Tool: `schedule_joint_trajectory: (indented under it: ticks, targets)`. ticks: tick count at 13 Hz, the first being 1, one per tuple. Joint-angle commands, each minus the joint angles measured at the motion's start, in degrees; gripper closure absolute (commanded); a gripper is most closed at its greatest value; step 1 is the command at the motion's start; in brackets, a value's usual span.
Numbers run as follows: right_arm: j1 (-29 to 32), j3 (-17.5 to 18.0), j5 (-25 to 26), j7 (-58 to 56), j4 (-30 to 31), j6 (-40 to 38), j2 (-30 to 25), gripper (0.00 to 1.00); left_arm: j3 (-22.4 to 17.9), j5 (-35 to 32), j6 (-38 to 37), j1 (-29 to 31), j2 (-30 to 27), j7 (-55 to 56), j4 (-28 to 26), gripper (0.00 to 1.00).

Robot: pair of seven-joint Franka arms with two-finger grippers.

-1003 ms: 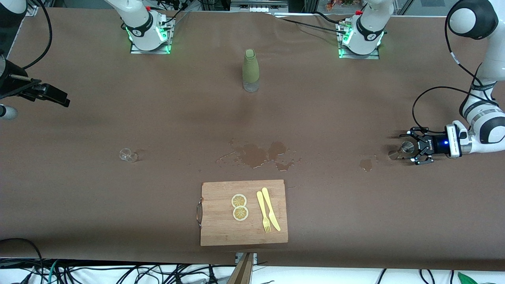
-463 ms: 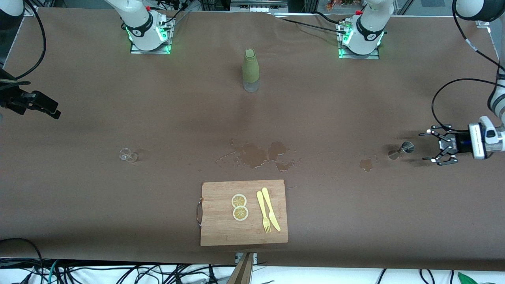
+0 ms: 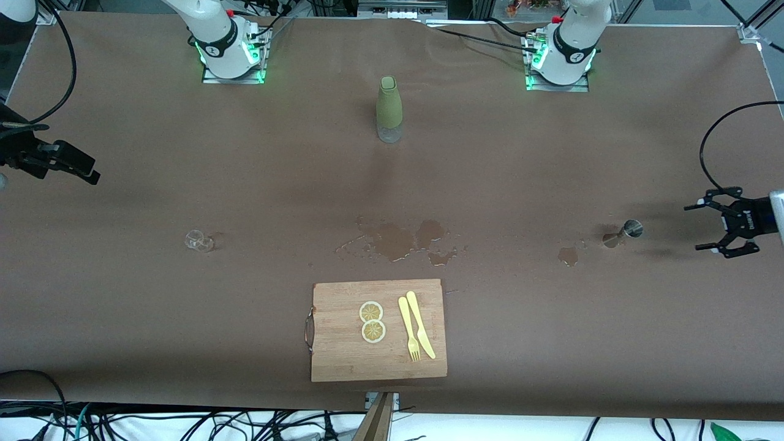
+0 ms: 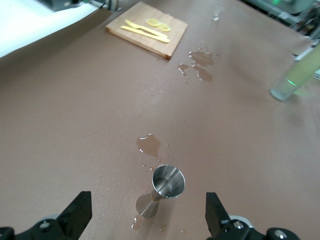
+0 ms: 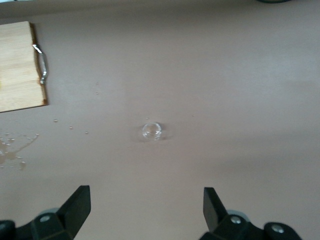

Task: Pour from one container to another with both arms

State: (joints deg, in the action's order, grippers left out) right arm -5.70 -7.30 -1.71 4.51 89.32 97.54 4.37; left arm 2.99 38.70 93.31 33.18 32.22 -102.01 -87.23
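Observation:
A steel jigger [image 3: 625, 233] stands on the brown table toward the left arm's end, with small puddles beside it. My left gripper [image 3: 694, 227] hovers open and empty a short way from it, closer to that table end. The left wrist view shows the jigger [image 4: 167, 182] apart from the wide-spread fingers of the left gripper [image 4: 148, 215]. A small clear glass [image 3: 199, 241] sits toward the right arm's end. My right gripper [image 3: 92, 173] hangs open and empty by that table edge. In the right wrist view the glass [image 5: 151, 130] lies ahead of the right gripper [image 5: 146, 207].
A green-sleeved bottle [image 3: 389, 110] stands mid-table near the bases. Wet spills [image 3: 398, 240] spread at the centre, and a smaller puddle [image 3: 568, 255] lies by the jigger. A wooden cutting board [image 3: 343, 358] at the front edge carries two lemon slices [image 3: 372, 321], a yellow fork and a yellow knife.
The left gripper has drawn back from the jigger toward the left arm's end of the table, leaving it standing. The right gripper shifted slightly at its table edge.

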Motion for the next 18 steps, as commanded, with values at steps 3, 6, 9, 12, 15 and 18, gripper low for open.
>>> schedule_joint_trajectory:
  ticks: [3, 6, 9, 12, 15, 18]
  targets:
    - [0.0, 0.4, -0.8, -0.1, 1.0, -3.3, -1.1, 0.0, 7.0, -9.2, 1.5, 0.2, -11.2, 27.2, -1.9, 0.0]
    - [0.2, 0.4, -0.5, -0.6, 1.9, -3.2, -1.2, 0.0, 13.5, -15.1, 1.3, 0.3, -18.0, 51.7, -2.1, 0.0]
    - [0.5, 0.3, -0.2, -0.6, 2.0, -3.1, -1.2, 0.0, 20.5, -22.0, 1.2, 0.2, -24.6, 75.7, -2.5, 0.0]
    - [0.9, 0.2, -0.2, -0.6, 2.3, -2.8, -1.2, 0.0, 25.8, -29.9, -2.1, 0.2, -31.1, 99.3, -3.8, 0.0]
    - [0.9, 0.2, 0.3, -0.6, 2.4, -2.3, -1.2, 0.0, 27.3, -37.7, -7.3, -0.4, -35.5, 105.8, -4.1, 0.0]
    - [0.9, 0.2, 0.3, -0.6, 2.4, -2.2, -1.2, 0.0, 27.9, -40.4, -9.5, -0.3, -38.2, 105.3, -5.4, 0.0]
